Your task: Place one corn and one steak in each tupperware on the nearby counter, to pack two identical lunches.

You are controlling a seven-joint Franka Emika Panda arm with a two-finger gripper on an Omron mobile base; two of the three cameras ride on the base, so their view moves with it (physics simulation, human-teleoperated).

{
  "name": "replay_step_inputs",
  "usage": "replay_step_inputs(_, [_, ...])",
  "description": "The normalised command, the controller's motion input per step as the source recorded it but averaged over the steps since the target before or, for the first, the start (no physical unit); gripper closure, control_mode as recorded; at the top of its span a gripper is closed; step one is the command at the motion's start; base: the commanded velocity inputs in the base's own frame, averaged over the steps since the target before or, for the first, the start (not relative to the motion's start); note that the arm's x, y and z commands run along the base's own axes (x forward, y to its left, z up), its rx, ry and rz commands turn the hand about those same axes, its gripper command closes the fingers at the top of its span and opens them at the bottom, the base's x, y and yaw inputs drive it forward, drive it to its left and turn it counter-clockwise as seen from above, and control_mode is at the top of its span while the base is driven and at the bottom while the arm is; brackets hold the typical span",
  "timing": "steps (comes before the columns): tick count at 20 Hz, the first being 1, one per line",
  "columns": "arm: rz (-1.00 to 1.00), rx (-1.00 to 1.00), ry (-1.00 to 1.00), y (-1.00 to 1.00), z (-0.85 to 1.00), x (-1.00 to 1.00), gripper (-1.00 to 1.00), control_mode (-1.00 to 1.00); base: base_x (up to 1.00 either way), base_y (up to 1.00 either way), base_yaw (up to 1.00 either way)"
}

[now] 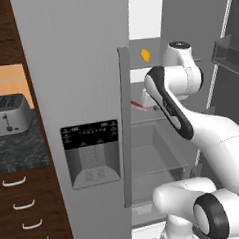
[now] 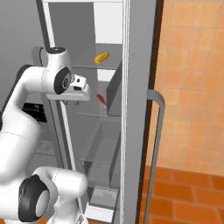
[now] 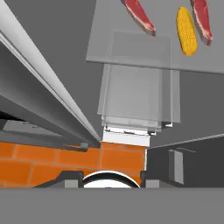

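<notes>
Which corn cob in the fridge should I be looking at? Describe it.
Look inside the open fridge, on its upper shelf. The corn lies there alone, a stubby yellow-orange cob, unlike the flat dark-red steak on the shelf below.

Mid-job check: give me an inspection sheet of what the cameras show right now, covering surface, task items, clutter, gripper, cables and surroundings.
Surface: speckled counter at left, over wood drawers.
Task items: one corn between two steaks on a fridge shelf; another corn on a higher shelf. Tupperware: nothing seen.
Clutter: silver toaster on the counter.
Gripper: hand inside the open fridge by the steak shelf, holding nothing; jaw state unclear.
Cables: nothing seen.
Surroundings: fridge door with dispenser; orange tiles.
</notes>
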Motion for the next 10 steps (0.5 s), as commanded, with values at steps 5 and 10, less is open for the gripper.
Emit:
replay_step_inputs(5, [0.00, 0.00, -0.38, -0.17, 0.45, -0.43, -1.00, -1.00, 0.00, 0.00, 0.00])
replay_step_inputs(10, [0.00, 0.00, -0.57, -0.48, 0.91, -0.11, -1.00, -1.00, 0.00, 0.00, 0.00])
